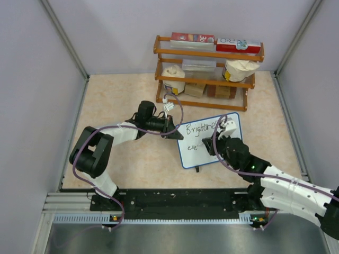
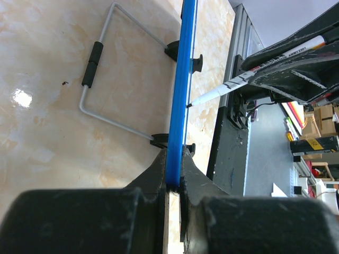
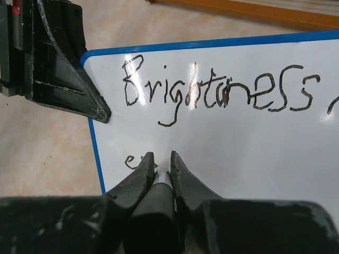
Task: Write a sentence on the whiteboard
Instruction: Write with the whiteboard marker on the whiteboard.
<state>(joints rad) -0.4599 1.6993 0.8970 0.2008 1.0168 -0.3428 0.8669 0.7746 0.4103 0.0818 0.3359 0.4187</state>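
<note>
The whiteboard point(image 1: 199, 138) stands tilted at mid-table, its blue rim point(image 2: 183, 79) running edge-on through the left wrist view. My left gripper point(image 1: 174, 131) point(image 2: 176, 159) is shut on the board's left edge. The sentence point(image 3: 212, 91) reads "Brightness" on the top line. A second line begins with an "e" point(image 3: 130, 160) and continues behind my fingers. My right gripper point(image 1: 213, 144) point(image 3: 162, 157) is shut on a black marker point(image 3: 159, 198) point(image 2: 233, 83). The marker's tip touches the whiteboard point(image 3: 243, 153) on the second line.
A wooden rack point(image 1: 204, 71) with boxes and bags stands just behind the board. The board's wire stand point(image 2: 100, 63) folds out on its back side over the marble-patterned table. A black rail point(image 1: 175, 203) runs along the near edge, and grey walls close both sides.
</note>
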